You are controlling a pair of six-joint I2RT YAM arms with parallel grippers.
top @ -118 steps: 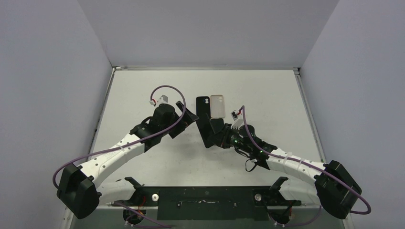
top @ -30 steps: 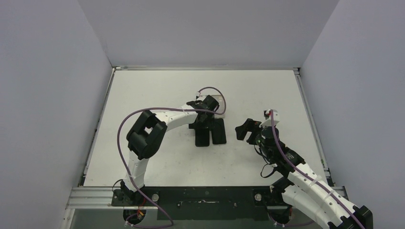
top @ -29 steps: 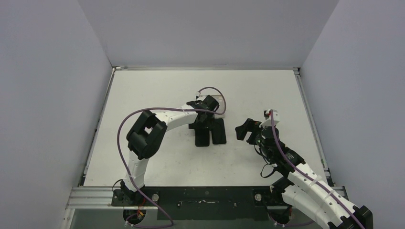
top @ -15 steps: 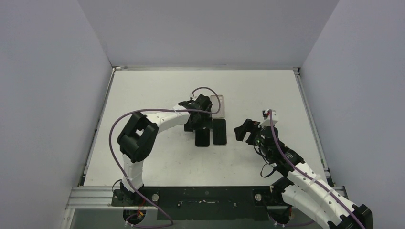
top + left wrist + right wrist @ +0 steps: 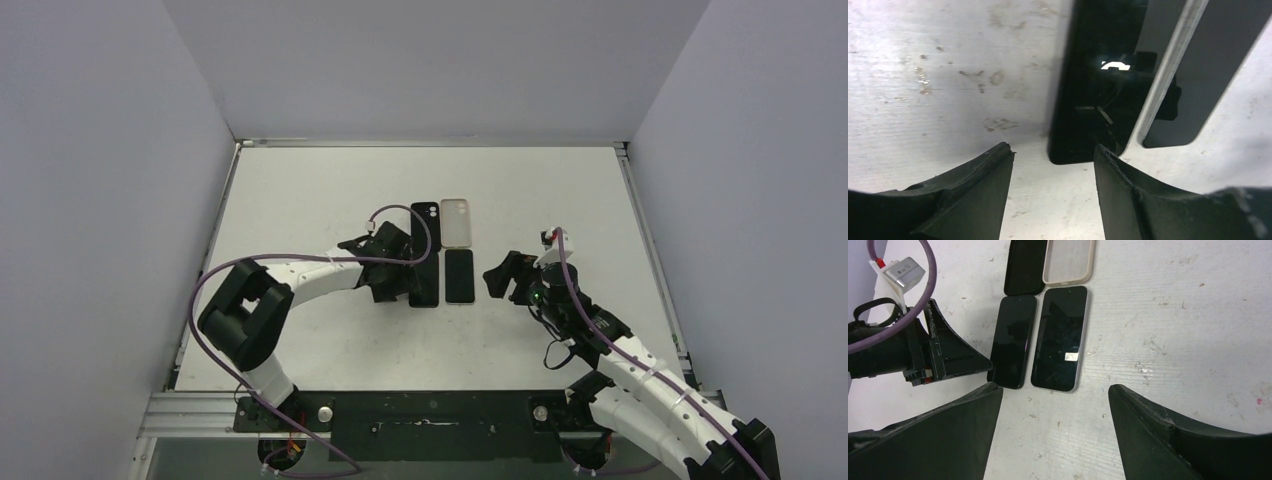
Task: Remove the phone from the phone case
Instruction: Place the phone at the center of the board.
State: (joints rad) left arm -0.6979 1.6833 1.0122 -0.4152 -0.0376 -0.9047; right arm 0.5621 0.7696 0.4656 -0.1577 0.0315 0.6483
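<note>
Two dark phones lie face up side by side, the left phone and the right phone. Beyond them lie a black phone case and a beige phone case, the beige one empty with its hollow side up. My left gripper is open just off the left phone's near left corner, with only bare table between its fingers. My right gripper stands open to the right of the phones, holding nothing.
The white table is scuffed and walled in by grey panels on three sides. The left arm's purple cable arcs over the table's left half. The left gripper's body sits close to the left phone's side.
My left arm has come down beside the left phone, and its jaws have narrowed. Both phones now lie uncovered. The right arm has moved off to the right and its jaws have opened.
</note>
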